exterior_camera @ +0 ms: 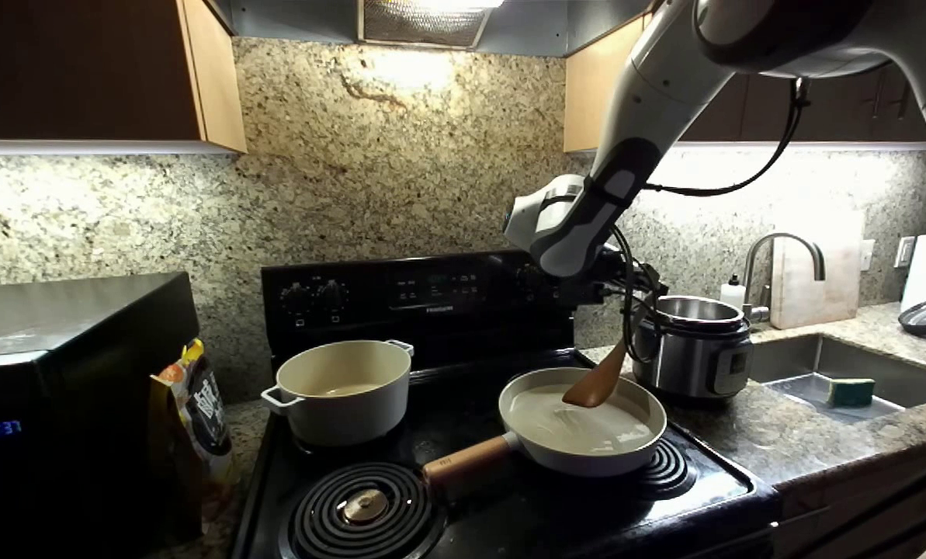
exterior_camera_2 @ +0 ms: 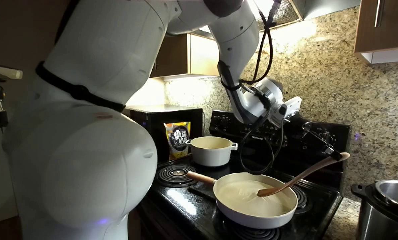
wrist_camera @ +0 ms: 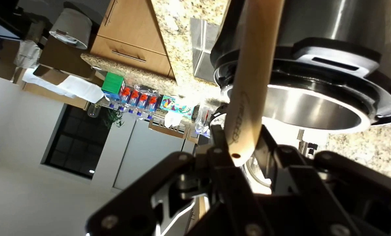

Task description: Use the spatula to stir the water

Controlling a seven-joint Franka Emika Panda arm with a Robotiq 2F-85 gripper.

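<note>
My gripper (wrist_camera: 243,136) is shut on the handle end of the tan wooden spatula (wrist_camera: 252,65) in the wrist view. In an exterior view the gripper (exterior_camera_2: 335,154) is beyond the pan's far right side, and the spatula (exterior_camera_2: 300,177) slants down over the rim. The spatula blade (exterior_camera: 596,380) is low over the round cream-white pan (exterior_camera: 587,463), its tip at the water's surface; how deep it dips is unclear. The pale, whitish water (exterior_camera: 548,415) also shows in an exterior view (exterior_camera_2: 242,203), with ripples by the blade tip. The pan's wooden handle (exterior_camera: 466,460) points away from the spatula.
A cream two-handled pot (exterior_camera: 346,415) stands on the back of the black stove. A steel pot (exterior_camera: 676,373) stands on the counter close beside the pan and gripper; it fills much of the wrist view (wrist_camera: 313,105). The stove's control panel (exterior_camera: 424,299) rises behind. A food bag (exterior_camera_2: 178,141) leans by the microwave.
</note>
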